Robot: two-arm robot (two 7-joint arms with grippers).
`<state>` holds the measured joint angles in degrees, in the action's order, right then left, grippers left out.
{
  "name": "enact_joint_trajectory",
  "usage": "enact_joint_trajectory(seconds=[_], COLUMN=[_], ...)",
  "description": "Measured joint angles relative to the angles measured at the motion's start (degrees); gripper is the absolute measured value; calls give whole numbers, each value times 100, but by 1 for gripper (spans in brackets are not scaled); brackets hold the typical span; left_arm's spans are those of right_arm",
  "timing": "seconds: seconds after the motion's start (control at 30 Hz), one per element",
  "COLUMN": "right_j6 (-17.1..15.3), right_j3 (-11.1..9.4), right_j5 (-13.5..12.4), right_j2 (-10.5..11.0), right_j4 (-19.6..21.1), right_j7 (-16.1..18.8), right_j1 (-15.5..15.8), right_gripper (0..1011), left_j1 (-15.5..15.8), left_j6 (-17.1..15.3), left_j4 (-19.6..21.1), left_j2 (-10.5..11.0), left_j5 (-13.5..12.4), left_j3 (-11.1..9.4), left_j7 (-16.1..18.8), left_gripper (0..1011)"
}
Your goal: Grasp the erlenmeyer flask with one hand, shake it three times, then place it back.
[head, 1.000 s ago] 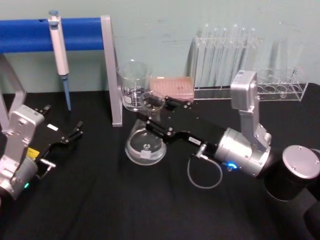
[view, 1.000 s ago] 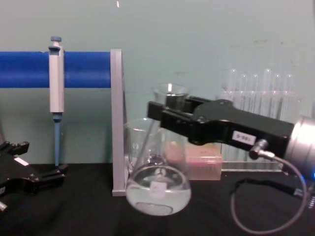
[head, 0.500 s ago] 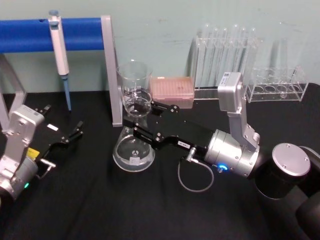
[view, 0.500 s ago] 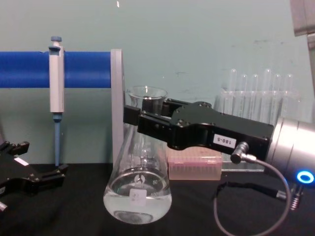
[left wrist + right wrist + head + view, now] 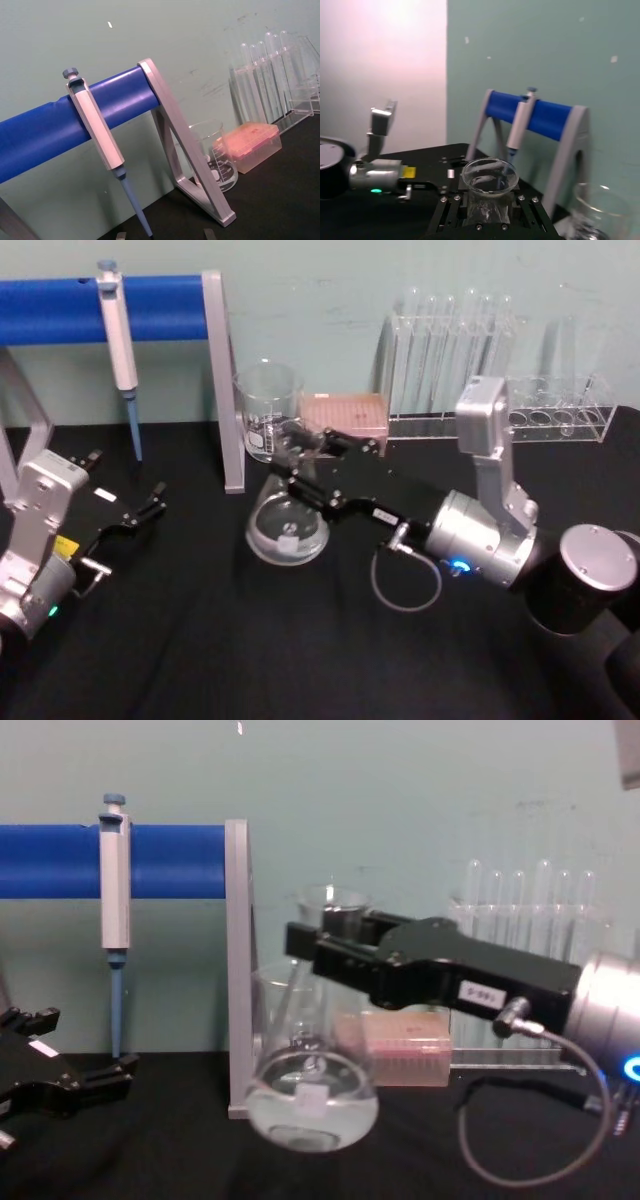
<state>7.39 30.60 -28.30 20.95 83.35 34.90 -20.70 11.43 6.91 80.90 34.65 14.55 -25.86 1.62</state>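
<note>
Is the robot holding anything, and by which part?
Right gripper holds the erlenmeyer flask by its narrow neck; left gripper, parked at left, holds nothing.

Clear flask [image 5: 288,532], centre-left of the head view, hangs tilted, white label low on its side, neck clamped between the black right hand's [image 5: 297,465] jaws.

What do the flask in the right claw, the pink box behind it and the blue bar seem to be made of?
Erlenmeyer flask, held at the neck by the right claw: clear glossy glass, judging by see-through walls and highlights. Pink box: likely translucent plastic, with a frosted look. Blue bar: smooth, matte covering, perhaps plastic or foam; the look leaves it open.
</note>
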Motion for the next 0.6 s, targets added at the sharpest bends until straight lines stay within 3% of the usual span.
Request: enact_joint_trajectory(seconds=[0.2,0.6], right_j6=[69,114], right_j3=[-289,-1157], right_j5=[75,243], right_j2=[138,478], right_j4=[155,594], right_j7=[-343,-1107], right_j1=[191,811], right_gripper=[453,453], left_j1=[0,0], left_j6=[0,0], left_j4=[0,0], left_j2=[0,0], left_j5=[0,0], left_j3=[0,0], left_j7=[0,0], left_gripper=[1001,1001])
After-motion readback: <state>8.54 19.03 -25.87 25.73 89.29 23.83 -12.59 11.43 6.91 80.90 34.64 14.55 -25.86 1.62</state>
